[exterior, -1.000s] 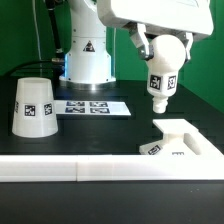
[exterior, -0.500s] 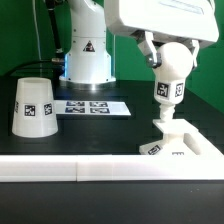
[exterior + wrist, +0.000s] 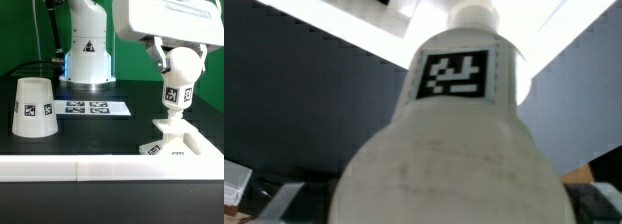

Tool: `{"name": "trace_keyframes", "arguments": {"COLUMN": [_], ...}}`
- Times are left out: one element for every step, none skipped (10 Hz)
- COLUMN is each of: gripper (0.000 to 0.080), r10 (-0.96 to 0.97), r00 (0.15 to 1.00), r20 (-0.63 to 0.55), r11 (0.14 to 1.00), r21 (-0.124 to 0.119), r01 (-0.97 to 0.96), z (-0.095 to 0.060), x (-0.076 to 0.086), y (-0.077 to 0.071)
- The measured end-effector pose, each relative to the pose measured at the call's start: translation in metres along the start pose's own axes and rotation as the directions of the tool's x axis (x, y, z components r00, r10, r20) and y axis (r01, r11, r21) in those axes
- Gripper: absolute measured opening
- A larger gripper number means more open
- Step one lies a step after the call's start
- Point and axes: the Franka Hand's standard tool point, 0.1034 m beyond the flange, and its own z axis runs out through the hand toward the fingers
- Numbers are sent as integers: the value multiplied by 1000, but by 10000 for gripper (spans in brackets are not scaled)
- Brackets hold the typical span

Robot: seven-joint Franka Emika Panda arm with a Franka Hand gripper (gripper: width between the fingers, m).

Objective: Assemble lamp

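My gripper [image 3: 172, 52] is shut on the white ball-shaped bulb [image 3: 180, 78], neck pointing down, tilted. The bulb's neck end is at or just above the raised middle of the low white base [image 3: 178, 140] at the exterior view's right; I cannot tell whether they touch. The tapered white shade [image 3: 32, 106] stands on the table at the exterior view's left. In the wrist view the bulb [image 3: 446, 150] fills the picture with its tag facing the camera, and the base [image 3: 384, 35] shows beyond the neck. The fingertips show at the bottom corners there.
The marker board [image 3: 92, 106] lies flat between the shade and the arm's white pedestal [image 3: 85, 50]. A long white rail [image 3: 60, 170] runs along the table's front edge. A green wall stands behind.
The gripper has carried the bulb toward the exterior view's right and down, from left of the base to over its middle. The shade and base have not moved.
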Motion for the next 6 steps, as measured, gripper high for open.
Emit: {"name": "trace_keyframes", "arguments": {"gripper": [577, 577, 577, 577, 577, 577], "r10": [0, 0, 0, -1, -3, -5], "r00": [1000, 1000, 1000, 1000, 1000, 1000], "r20": [2, 3, 5, 1, -7, -25], "r11": [1000, 1000, 1000, 1000, 1000, 1000], "r21": [1, 2, 3, 2, 0, -8], "r01": [0, 0, 0, 1, 3, 4], "z": [2, 6, 8, 11, 14, 15], "x": [-2, -5, -7, -10, -14, -16], "y": [-1, -2, -3, -5, -8, -10]}}
